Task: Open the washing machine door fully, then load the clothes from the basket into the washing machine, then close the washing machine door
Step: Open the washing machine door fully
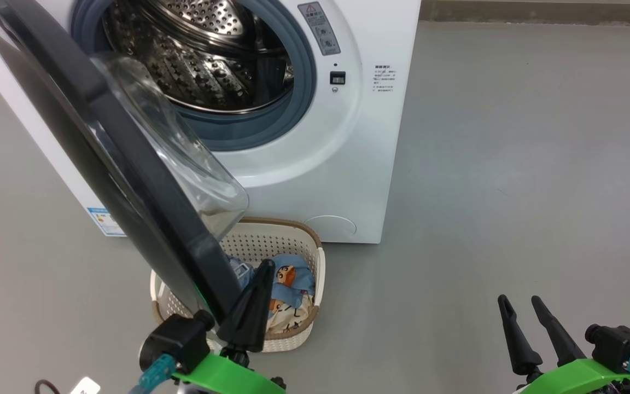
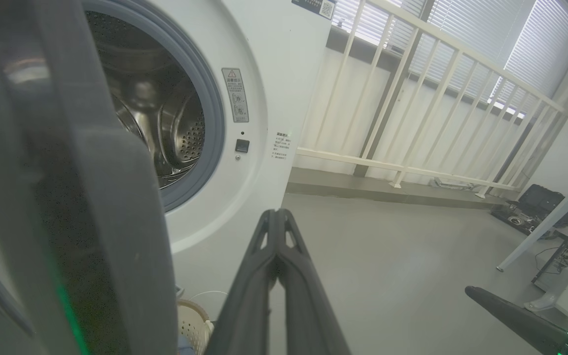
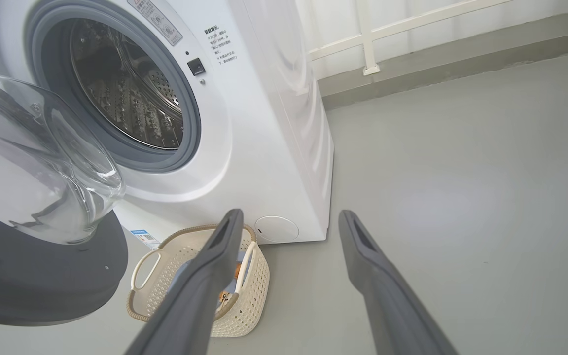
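Note:
The washing machine (image 1: 359,137) stands with its steel drum exposed. The washing machine door (image 1: 129,186) is swung out toward me on the left, its glass bowl bulging inward. Below it on the floor is the basket (image 1: 293,225), holding the clothes (image 1: 296,279) in blue and cream. My left gripper (image 1: 265,265) is shut with nothing in it, its fingers lying right beside the door's lower edge over the basket. In its own view the left gripper (image 2: 276,215) points past the door (image 2: 91,222). My right gripper (image 1: 520,301) is open over the floor, clear of the basket (image 3: 165,244).
Grey floor (image 1: 512,164) stretches to the right of the machine. A raised kerb with a white railing (image 2: 412,98) runs behind it. A black case (image 2: 540,199) and table legs stand far right in the left wrist view.

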{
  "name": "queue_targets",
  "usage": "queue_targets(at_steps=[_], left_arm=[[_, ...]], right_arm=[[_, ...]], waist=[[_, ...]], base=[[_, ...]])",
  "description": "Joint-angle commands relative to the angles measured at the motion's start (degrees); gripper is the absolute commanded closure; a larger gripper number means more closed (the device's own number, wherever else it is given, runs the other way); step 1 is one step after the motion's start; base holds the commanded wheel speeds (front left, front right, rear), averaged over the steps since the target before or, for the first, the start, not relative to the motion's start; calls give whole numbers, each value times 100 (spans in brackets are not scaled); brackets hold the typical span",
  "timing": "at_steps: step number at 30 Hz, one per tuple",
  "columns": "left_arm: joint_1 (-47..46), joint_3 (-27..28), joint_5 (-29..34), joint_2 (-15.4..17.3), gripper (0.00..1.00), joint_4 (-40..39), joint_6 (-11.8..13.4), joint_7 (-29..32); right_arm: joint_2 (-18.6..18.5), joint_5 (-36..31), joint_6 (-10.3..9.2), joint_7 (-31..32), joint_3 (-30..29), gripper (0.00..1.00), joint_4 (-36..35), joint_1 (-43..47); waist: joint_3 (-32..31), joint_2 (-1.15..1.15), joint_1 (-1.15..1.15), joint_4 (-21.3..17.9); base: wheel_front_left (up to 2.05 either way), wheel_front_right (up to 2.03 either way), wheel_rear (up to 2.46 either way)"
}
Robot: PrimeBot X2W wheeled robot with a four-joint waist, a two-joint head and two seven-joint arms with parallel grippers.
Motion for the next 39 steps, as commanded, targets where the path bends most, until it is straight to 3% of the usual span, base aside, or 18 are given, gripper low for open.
queue_targets(at_steps=[1, 16, 39], left_arm=[[-261, 196, -31, -1, 100, -52, 28, -78], [-634, 397, -234, -2, 100, 1071, 12, -358], [-502, 672, -233, 49, 100, 1210, 16, -449]], right_arm=[[-73, -84, 26, -70, 99, 0, -135, -190], [-96, -131, 26, -70, 64, 0, -185, -201], [-205, -351, 26, -70, -52, 0, -264, -185]], waist=[[7, 0, 0, 4], [-14, 0, 0, 66], [-25, 0, 0, 510]], base=[[0, 0, 0], [0, 0, 0], [0, 0, 0]])
